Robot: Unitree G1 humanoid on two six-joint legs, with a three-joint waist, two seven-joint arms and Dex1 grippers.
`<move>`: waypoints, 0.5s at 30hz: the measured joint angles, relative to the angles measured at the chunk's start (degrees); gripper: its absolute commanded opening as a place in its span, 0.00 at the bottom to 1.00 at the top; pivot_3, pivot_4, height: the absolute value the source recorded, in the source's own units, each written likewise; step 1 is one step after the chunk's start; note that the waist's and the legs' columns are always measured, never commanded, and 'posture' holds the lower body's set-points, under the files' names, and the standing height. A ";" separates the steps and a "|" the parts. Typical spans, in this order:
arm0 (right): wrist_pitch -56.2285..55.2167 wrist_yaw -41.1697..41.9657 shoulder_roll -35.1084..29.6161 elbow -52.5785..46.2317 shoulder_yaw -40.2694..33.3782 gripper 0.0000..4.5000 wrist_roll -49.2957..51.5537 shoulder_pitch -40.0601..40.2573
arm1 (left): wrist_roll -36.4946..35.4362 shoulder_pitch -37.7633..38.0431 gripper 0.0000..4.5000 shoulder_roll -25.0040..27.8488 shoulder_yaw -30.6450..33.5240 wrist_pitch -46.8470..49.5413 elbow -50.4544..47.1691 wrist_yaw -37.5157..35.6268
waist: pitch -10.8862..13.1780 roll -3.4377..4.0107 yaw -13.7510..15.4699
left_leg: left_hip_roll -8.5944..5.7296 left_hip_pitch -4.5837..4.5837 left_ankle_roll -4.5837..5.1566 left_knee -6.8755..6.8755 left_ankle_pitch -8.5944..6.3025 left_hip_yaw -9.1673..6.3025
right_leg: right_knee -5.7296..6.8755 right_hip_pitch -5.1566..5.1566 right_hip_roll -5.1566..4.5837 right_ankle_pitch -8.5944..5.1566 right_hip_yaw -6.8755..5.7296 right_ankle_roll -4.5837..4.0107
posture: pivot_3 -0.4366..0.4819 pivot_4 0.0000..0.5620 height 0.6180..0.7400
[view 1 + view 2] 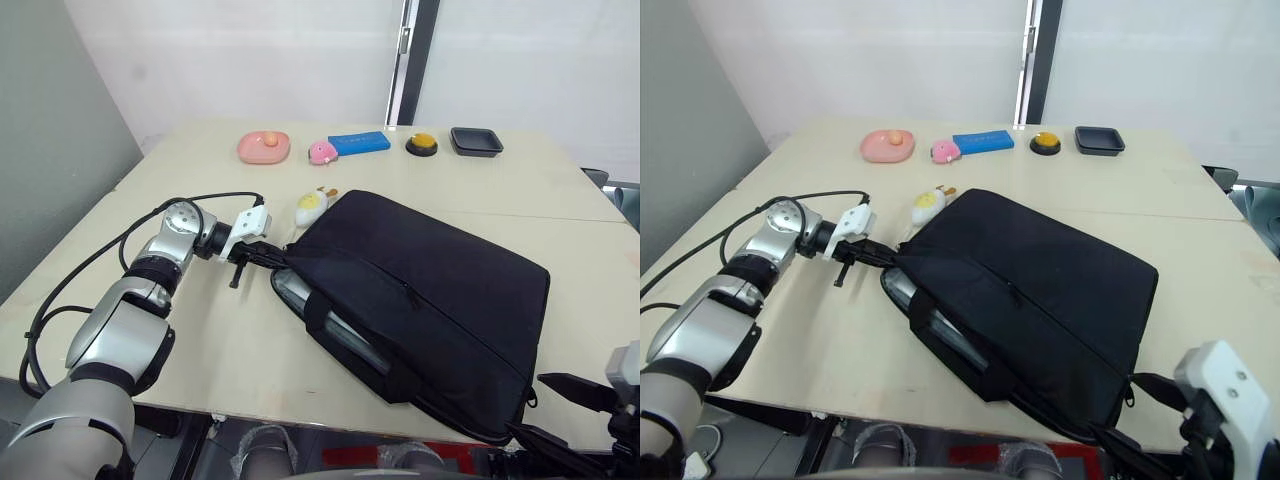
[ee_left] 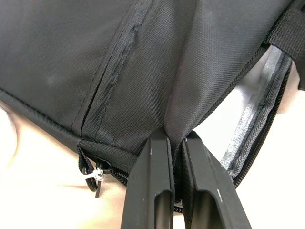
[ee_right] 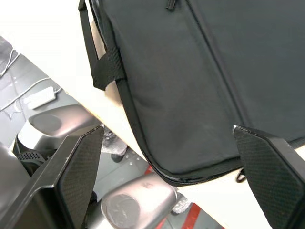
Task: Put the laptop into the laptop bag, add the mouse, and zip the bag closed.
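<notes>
Black fabric of the laptop bag [image 1: 430,300] is pinched in my left claw [image 2: 175,143] at its open corner; right claw [image 3: 171,157] hangs released.

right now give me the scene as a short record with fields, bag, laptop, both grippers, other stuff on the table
bag: large flat black fabric laptop bag on the table, mouth open on its left side
laptop: silver-grey slab showing inside the open mouth
left gripper: shut on the bag's fabric at the opening corner
right gripper: open, over the bag's near edge, apart from it
other: white-and-yellow toy beside the bag's far corner
</notes>
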 measured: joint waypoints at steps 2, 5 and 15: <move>0.37 -2.81 -0.61 0.03 4.55 1.00 -3.84 -1.84 | -1.19 1.84 0.01 1.52 -0.11 1.38 -2.86 0.00 | 0.00 -0.01 -0.05 | 0.02 -0.01 -0.03 -0.03 -0.01 -0.01 | -0.03 0.00 0.03 0.00 -0.01 -0.01 | 0.48 0.27 1.00; 1.10 -5.07 -2.52 0.02 13.30 1.00 -11.22 -4.17 | -2.69 3.77 0.01 3.83 -0.82 3.44 -6.93 -0.02 | 0.00 0.01 -0.12 | 0.02 0.01 -0.06 -0.04 -0.02 -0.01 | -0.02 0.00 0.04 0.00 -0.01 -0.01 | 0.48 0.27 1.00; 4.67 -8.15 -3.52 0.40 28.13 0.88 -25.30 -14.67 | -4.69 7.97 0.00 8.20 -1.11 8.22 -14.71 -0.03 | -0.07 -0.02 -0.71 | 0.02 0.21 -0.09 0.02 -0.01 0.05 | 0.13 0.09 0.04 0.00 0.09 -0.02 | 0.48 0.27 1.00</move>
